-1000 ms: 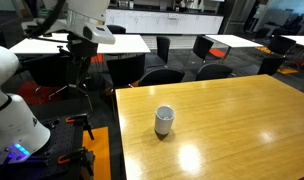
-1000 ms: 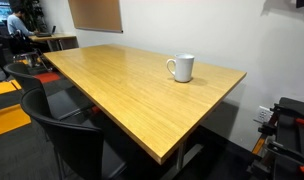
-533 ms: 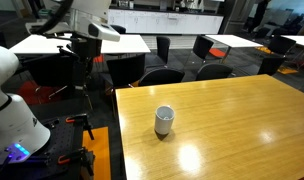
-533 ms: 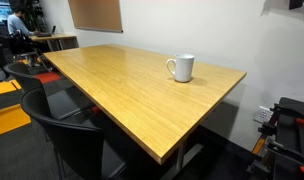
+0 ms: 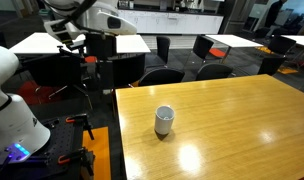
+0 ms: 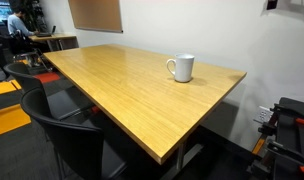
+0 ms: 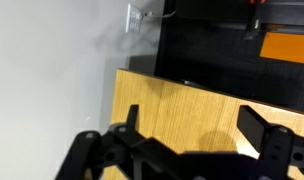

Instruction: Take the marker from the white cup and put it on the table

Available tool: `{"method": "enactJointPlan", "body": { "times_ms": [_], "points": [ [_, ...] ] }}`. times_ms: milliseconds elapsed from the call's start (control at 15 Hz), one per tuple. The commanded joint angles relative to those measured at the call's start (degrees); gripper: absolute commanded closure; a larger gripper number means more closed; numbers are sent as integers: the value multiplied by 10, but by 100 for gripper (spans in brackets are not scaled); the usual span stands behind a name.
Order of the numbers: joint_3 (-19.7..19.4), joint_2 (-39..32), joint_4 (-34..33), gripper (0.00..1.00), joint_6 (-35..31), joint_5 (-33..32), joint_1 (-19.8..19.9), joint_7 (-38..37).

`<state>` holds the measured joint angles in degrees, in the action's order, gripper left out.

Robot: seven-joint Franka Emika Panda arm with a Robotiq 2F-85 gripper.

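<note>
No legible writing

No text, label, brand or number can be read in any view. The white cup [image 6: 181,68] has a plain side, and the brown wall board [image 6: 95,13] is too distant and blurred to tell

The white cup [image 5: 164,120] stands on the worktop [image 5: 242,135], near the end closest to the robot's base [image 5: 12,115], which sits on a black stand beyond that end. Chairs [image 5: 157,77] line the worktop's far side, with further tables [image 5: 87,44] behind them. In an exterior view, the wall [image 6: 192,25] rises behind the cup. In the wrist view, the pincer [image 7: 187,150] hangs above a worktop corner.
</note>
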<state>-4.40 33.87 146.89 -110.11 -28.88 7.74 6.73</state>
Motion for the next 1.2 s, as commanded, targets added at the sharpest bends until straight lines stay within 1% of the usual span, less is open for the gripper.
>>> {"method": "enactJointPlan", "body": {
  "times_ms": [0, 200, 333, 467, 733, 867, 1000, 1133],
  "points": [
    [-21, -41, -31, 0, -50, -52, -1, 63],
    [-35, -69, -49, 0, -81, -82, -6, 117],
    [-35, -92, -65, 0, -86, -102, -9, 152],
    [-40, -114, -82, 0, -91, -111, -18, 205],
    [-49, -153, -104, 0, -123, -88, -40, 296],
    [-52, -170, -104, 0, -156, -75, -47, 333],
    [-58, -186, -101, 0, -196, -45, -54, 378],
    [-60, -204, -100, 0, -228, -2, -57, 429]
  ]
}}
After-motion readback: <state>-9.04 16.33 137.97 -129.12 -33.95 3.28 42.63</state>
